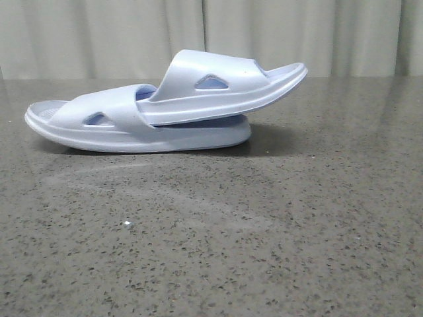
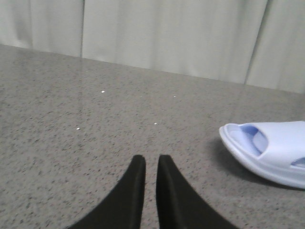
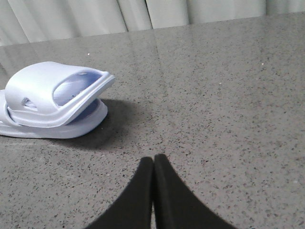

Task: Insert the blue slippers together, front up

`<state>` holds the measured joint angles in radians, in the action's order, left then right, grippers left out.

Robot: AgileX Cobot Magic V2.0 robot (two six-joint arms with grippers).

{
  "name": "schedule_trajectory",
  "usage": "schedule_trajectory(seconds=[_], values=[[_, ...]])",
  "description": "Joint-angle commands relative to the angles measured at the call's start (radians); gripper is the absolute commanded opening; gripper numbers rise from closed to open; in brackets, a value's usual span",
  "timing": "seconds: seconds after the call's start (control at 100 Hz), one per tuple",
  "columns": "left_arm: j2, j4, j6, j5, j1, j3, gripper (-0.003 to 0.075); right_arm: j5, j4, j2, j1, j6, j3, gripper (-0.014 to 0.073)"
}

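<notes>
In the front view, the heel end of the upper slipper [image 1: 218, 82] is hidden under the strap of the lower slipper [image 1: 132, 129]. In the left wrist view, the lower slipper [image 2: 269, 150] is cut off by the edge.

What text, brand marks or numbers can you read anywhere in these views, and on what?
None: no view shows any readable text.
Blue slippers: no brand, size number or label visible on straps or soles.
Table: only speckled stone pattern, no markings.
Left hand and right hand: plain black fingers, no lettering.
</notes>
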<state>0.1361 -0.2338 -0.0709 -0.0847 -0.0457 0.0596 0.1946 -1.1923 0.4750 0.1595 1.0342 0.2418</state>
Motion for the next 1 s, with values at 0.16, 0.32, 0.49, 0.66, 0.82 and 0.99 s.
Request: schedule_trajectory(seconds=[0.16, 0.32, 0.49, 0.66, 0.82, 0.99], values=[[-0.149, 0.072, 0.026, 0.037, 0.059, -0.072, 0.0015, -0.023, -0.015, 0.0, 0.001, 0.006, 0.027, -0.0078], [-0.171, 0.122, 0.026, 0.0, 0.068, -0.074, 0.0015, -0.023, -0.015, 0.002, 0.001, 0.006, 0.027, -0.0078], [-0.171, 0.125, 0.019, 0.039, 0.068, -0.072, 0.0015, -0.023, -0.015, 0.002, 0.001, 0.006, 0.027, -0.0078], [-0.171, 0.125, 0.019, 0.041, 0.068, -0.072, 0.0015, -0.023, -0.015, 0.002, 0.001, 0.006, 0.027, -0.0078], [-0.171, 0.125, 0.019, 0.041, 0.068, -0.072, 0.0015, -0.023, -0.015, 0.002, 0.001, 0.006, 0.027, -0.0078], [-0.171, 0.125, 0.019, 0.041, 0.068, -0.072, 0.0015, -0.023, -0.015, 0.002, 0.001, 0.006, 0.027, -0.0078]])
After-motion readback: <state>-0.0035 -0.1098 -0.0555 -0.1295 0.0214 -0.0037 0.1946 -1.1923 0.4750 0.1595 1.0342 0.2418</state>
